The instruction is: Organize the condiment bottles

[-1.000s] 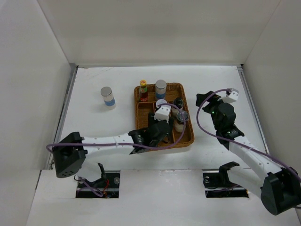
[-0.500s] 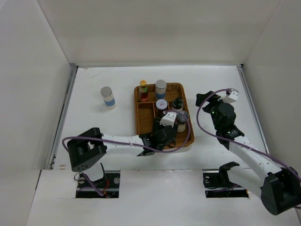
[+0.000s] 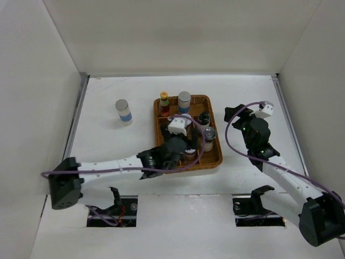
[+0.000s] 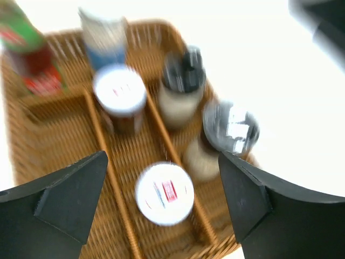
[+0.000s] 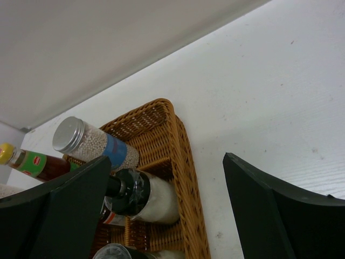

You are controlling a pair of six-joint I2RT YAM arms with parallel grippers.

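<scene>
Seven containers show in all: six stand inside the wicker tray (image 3: 218, 154) and one stands outside it. At the tray's far left is one red sauce bottle (image 4: 32, 59), and beside it along the far rim is one blue-banded cylinder (image 4: 102, 38). The tray's middle lane holds two jars, a far white-lidded jar (image 4: 119, 91) and a near white-lidded jar (image 4: 164, 193) with a red mark on its lid. The tray's right lane holds one black-capped bottle (image 4: 182, 81) and, nearer, one silver-lidded shaker (image 4: 229, 129). The second blue-banded cylinder (image 3: 123, 111) stands upright on the table (image 3: 108, 145), well left of the tray. The left gripper (image 4: 161, 159) hangs over the tray's near half, its fingers spread wide and gripping nothing. The right gripper (image 5: 167, 159) is off the tray's far right corner, its fingers likewise apart and empty.
</scene>
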